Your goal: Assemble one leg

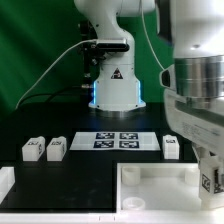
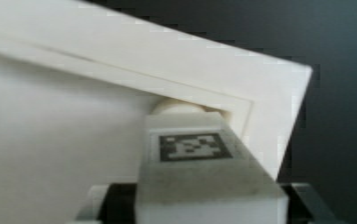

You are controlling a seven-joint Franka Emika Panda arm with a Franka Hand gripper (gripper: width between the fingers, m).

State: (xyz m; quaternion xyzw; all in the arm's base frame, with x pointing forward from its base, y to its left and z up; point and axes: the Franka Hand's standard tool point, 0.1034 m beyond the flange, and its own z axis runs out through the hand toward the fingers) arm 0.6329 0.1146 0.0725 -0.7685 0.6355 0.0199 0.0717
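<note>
Presently, the record stood thus. Item one, the gripper (image 2: 189, 195): in the wrist view its two fingers flanked a tagged white leg (image 2: 193, 140) and pressed against its sides, so it was clamped on that leg; in the exterior view the hand loomed large and blurred at the exterior view's right, the leg there plainly visible low in the frame. Item two, the held leg: its rounded end sat at the inner corner of the white tray (image 2: 86, 110), seemingly entering or touching a corner socket — whether seated or merely resting against it could not be told. Item three, spare legs: two (image 1: 31, 150) (image 1: 56, 150) lay side by side on the black table (image 1: 100, 165) toward the exterior view's left, and a third (image 1: 171, 147) lay toward the right, just beside the marker board (image 1: 116, 141), which lay flat between them. Item four, the tray, seen in the exterior view (image 1: 150, 180) in the foreground, its raised rim facing the camera. Item five, the arm's base (image 1: 115, 85), upright behind the board. Judged step: fitting the leg into the corner socket, the task well advanced — carriage done, insertion in hand. Judged next need: the leg kept square to the socket, pressed and likely turned home, and the fingers parted only once it sat firm; a tilted entry could jam it.
</note>
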